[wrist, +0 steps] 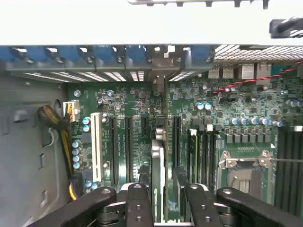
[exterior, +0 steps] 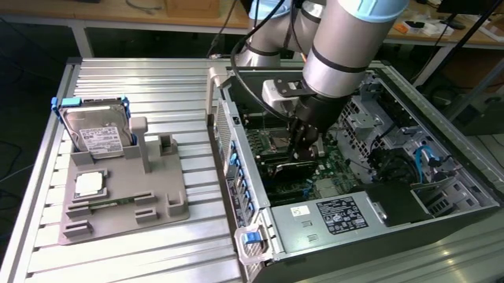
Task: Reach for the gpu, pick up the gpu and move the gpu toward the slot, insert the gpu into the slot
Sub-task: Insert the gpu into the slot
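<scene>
Black gpu (wrist: 157,170) upright on motherboard between hand (wrist: 163,201) fingers, grip loosened.

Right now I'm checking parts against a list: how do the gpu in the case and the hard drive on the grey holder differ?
The gpu sits inside the open computer case, under the gripper; the hard drive stands outside it, on the grey holder, with no arm near it. The gpu looks dark, almost black; the hard drive is silver with a white label. The hard drive has blue clips at its sides; the gpu shows none. Both are flat and rectangular.
</scene>
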{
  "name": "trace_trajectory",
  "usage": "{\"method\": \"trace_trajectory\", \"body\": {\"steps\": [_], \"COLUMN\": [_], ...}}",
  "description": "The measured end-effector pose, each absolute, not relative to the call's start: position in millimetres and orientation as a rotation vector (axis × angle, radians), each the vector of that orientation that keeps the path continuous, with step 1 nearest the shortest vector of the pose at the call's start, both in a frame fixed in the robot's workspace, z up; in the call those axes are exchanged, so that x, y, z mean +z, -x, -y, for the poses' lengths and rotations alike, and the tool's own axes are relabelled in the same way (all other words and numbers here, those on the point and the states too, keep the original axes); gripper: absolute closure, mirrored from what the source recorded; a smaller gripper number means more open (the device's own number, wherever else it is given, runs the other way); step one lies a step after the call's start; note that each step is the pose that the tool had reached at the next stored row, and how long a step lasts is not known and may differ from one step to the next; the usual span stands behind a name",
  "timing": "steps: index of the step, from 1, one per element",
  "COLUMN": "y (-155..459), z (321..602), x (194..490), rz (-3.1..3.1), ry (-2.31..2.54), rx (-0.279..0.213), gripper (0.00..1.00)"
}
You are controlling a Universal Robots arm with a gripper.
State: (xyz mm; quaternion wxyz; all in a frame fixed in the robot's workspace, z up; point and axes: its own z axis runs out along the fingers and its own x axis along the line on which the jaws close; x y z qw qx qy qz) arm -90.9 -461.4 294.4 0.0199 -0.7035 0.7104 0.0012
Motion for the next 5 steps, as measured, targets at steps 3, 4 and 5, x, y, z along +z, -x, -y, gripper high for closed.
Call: {"method": "trace_trajectory", "body": {"steps": [3, 4, 5], "y": [91.2, 91.2, 91.2], "z": [461.4, 461.4, 461.4], "x": [297.0, 297.0, 297.0], "rz": [-2.202, -2.202, -2.202], "ry": [2.181, 2.181, 2.181], "rx": [-0.005, -0.005, -0.005], "gripper": [0.89, 0.89, 0.89]}}
